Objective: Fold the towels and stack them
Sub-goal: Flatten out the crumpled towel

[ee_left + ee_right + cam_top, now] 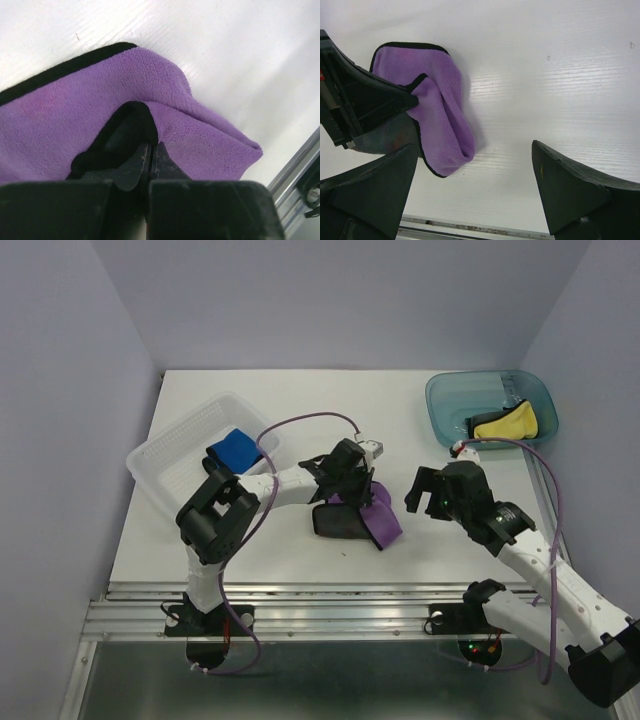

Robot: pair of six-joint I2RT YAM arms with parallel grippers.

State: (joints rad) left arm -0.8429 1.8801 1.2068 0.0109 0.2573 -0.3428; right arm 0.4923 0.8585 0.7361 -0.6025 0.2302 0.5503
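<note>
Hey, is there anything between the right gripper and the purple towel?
Nothing visible. Only bare table lies between the open right gripper and the purple towel. The left gripper is shut on the towel's black edge on the opposite side, out of that path.

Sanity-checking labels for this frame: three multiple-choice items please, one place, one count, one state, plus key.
1. Where does the yellow towel lie? A) clear tray B) teal tub C) bare table
2. How many towels show? A) two B) four C) three
3. Jaws of the right arm are: A) open, empty B) shut on a towel C) shut, empty
1 B: it sits inside the tub. 2 C: yellow, blue towel, purple towel. 3 A: the right wrist view shows them wide apart, nothing between.
</note>
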